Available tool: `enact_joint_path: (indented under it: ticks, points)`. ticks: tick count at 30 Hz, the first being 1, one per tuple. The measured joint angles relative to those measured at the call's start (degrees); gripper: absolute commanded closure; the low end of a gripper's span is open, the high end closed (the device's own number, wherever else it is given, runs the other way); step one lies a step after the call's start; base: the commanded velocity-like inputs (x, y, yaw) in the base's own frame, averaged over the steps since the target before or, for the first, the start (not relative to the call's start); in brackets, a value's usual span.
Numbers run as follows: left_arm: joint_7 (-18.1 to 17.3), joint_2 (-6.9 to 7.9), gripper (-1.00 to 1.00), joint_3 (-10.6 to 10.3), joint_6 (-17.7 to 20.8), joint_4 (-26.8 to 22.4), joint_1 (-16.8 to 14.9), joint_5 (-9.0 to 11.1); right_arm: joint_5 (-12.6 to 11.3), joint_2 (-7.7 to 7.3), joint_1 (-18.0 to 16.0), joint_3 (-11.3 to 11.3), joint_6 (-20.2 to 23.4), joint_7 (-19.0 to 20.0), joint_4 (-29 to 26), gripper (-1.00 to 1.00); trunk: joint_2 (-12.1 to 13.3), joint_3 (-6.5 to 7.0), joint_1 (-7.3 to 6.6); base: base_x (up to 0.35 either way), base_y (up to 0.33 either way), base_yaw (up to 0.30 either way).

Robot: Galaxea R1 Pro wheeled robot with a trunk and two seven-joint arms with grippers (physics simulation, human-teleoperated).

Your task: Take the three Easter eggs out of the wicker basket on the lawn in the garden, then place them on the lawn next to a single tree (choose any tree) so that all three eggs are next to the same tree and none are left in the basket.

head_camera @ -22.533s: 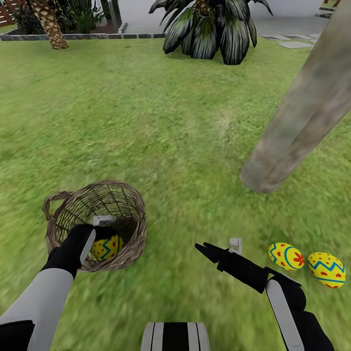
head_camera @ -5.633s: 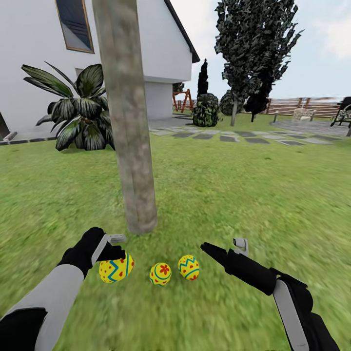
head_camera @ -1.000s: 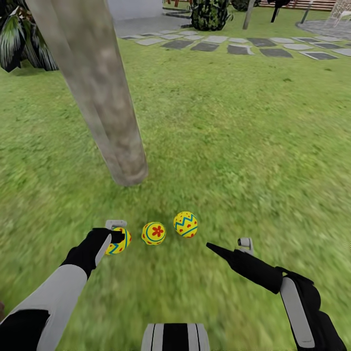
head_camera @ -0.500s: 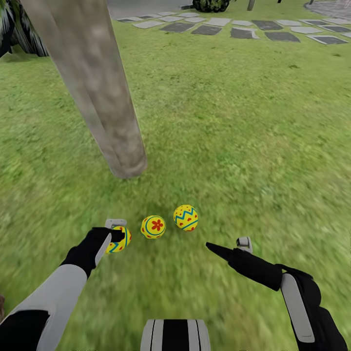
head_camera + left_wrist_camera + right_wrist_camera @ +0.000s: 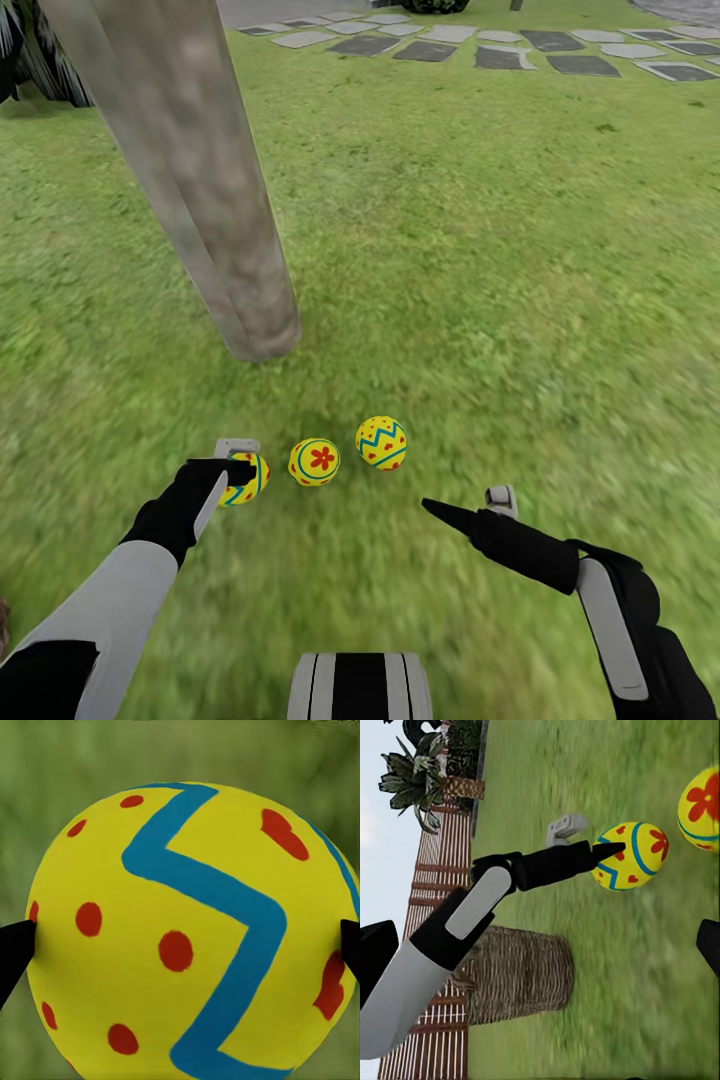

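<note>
Grey paving stones (image 5: 520,45) run in a row well beyond the thick trunk (image 5: 205,190). Dark-leaved plant (image 5: 40,60) stands well beyond it, to the left. Brown slat fence (image 5: 431,937) visible.

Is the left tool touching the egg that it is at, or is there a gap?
Touching. In the left wrist view, both dark fingertips meet the egg at its two sides with no grass between. The head view shows the left tool at that egg.

No readable text, labels or numbers.
</note>
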Motion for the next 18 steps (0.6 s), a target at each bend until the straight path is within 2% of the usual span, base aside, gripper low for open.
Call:
enact_joint_path:
  ticks: [3, 5, 6, 8, 10, 13, 18]
  points:
    - [-0.01, 0.00, 1.00, 0.00, -0.04, -0.52, 0.07, -0.04, -0.01, -1.05, -0.03, 1.30, 0.01, -0.87, 0.00, -1.00, 0.00, 0.00, 0.00, 0.000, 0.000, 0.000]
    - [-0.01, 0.00, 1.00, 0.00, 0.01, -1.38, 0.10, -0.05, -0.03, -2.02, -0.08, 3.89, 0.01, -1.05, 0.00, -1.00, 0.00, 0.00, 0.00, 0.000, 0.000, 0.000]
    - [-0.04, 0.00, 1.00, 0.00, 0.02, -1.73, 0.11, -0.05, -0.09, -2.41, -0.32, 6.07, 0.01, -1.11, 0.00, -1.00, 0.00, 0.00, 0.00, 0.000, 0.000, 0.000]
    - [-0.07, 0.00, 1.00, 0.00, 0.03, -1.96, 0.12, -0.06, -0.11, -2.75, -0.77, 9.71, 0.01, -1.09, -0.01, -1.00, 0.00, 0.00, 0.00, 0.000, 0.000, 0.000]
    - [-0.08, 0.00, 1.00, 0.00, 0.04, -2.05, 0.12, -0.04, 0.02, -2.95, -1.43, 12.25, 0.01, -0.94, 0.00, -1.00, 0.00, 0.00, 0.00, 0.000, 0.000, 0.000]
    - [-0.09, 0.00, 1.00, 0.00, 0.04, -2.10, 0.12, -0.06, 0.04, -3.12, -1.83, 13.65, 0.00, -0.94, 0.01, -1.00, 0.00, 0.00, 0.00, 0.000, 0.000, 0.000]
    - [-0.09, 0.00, 1.00, 0.00, 0.04, -2.11, 0.12, -0.05, -0.02, -3.21, -1.96, 14.11, 0.00, -0.83, 0.01, -1.00, 0.00, 0.00, 0.00, 0.000, 0.000, 0.000]
